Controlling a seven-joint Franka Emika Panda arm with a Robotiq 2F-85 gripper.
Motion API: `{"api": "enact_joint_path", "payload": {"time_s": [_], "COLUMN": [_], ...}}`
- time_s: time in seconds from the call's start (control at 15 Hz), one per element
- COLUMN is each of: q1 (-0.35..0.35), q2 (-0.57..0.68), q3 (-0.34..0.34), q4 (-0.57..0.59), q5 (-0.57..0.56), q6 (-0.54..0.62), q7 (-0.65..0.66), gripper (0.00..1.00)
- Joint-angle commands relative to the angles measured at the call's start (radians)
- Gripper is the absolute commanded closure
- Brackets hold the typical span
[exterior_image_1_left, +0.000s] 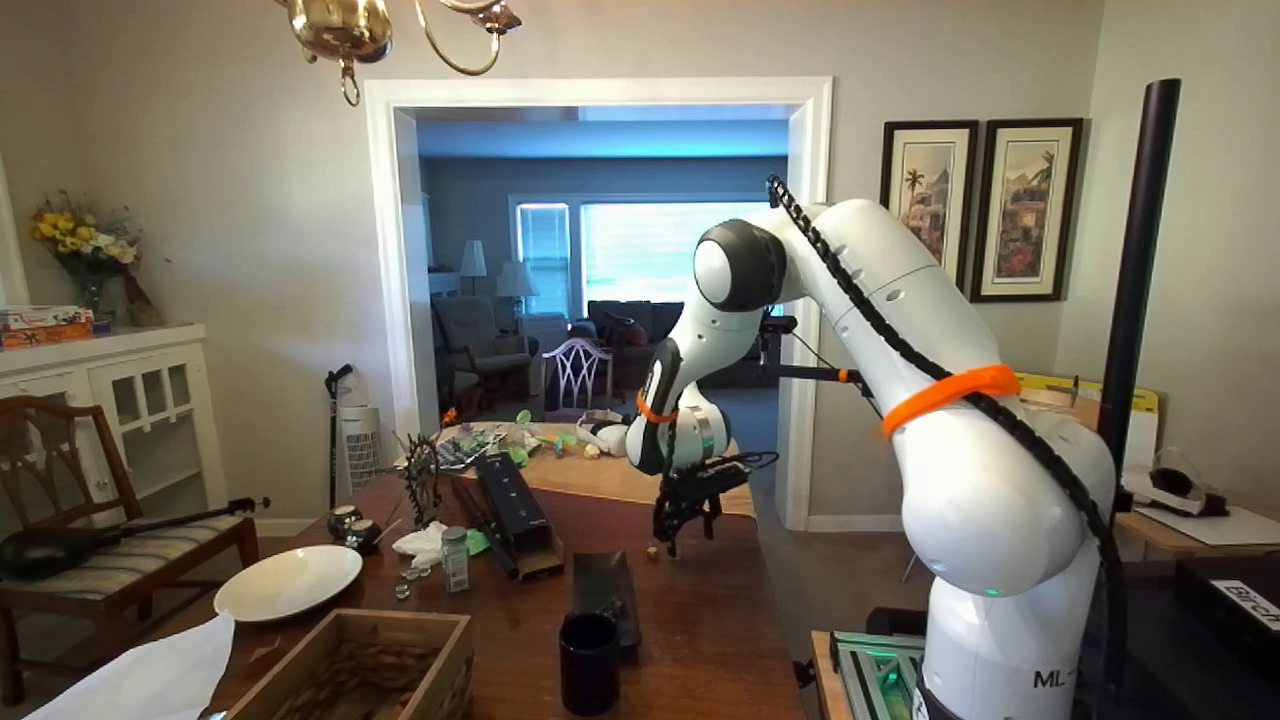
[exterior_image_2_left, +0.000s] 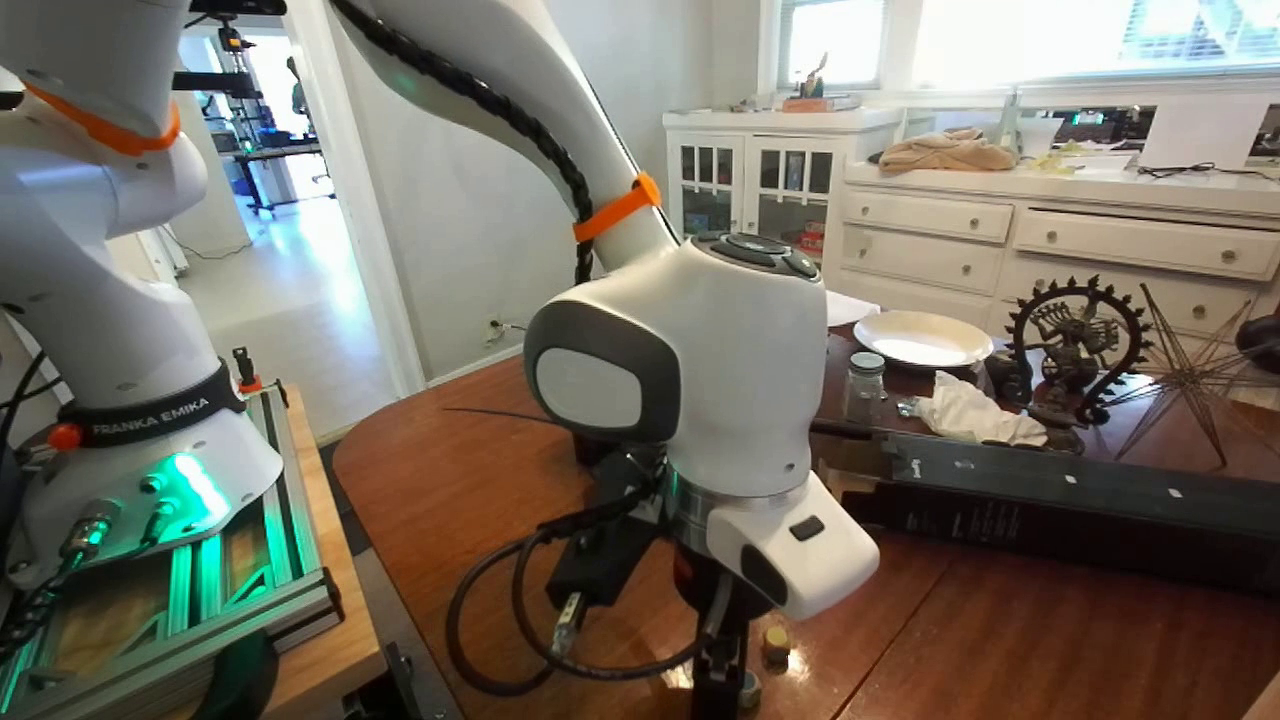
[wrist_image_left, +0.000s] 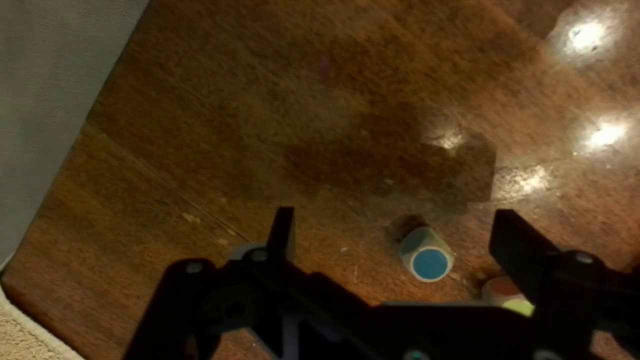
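My gripper stands open, its dark fingers wide apart with nothing held between them. Seen from the wrist, a small pale block with a round blue face lies on the table in the gap, closer to the right finger. Another small block, with red and yellow-green faces, is partly hidden behind that finger. In an exterior view the gripper hangs over the brown table, just right of one small block. In an exterior view a yellowish block and a greyish one sit beside the gripper, whose fingertips are cut off below.
On the table are a dark tray, a black cup, a long black box, a glass jar, a white plate and a wooden crate. A metal statue stands farther off. The table's edge shows in the wrist view's left.
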Motion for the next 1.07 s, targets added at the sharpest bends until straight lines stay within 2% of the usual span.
{"api": "enact_joint_path", "payload": {"time_s": [0.0,0.33,0.53,1.0], "q1": [-0.040,-0.060,-0.071,-0.088], "q2": [0.020,0.033,0.044,0.060], "q3": [0.052,0.085,0.096,0.108], "q4": [0.016,0.030,0.044,0.061], "q5": [0.033,0.041,0.039,0.036], "q6": [0.036,0.060,0.067,0.077], "q7": [0.008,0.011,0.009,0.011], "gripper": [0.00,0.00,0.35,0.88]}}
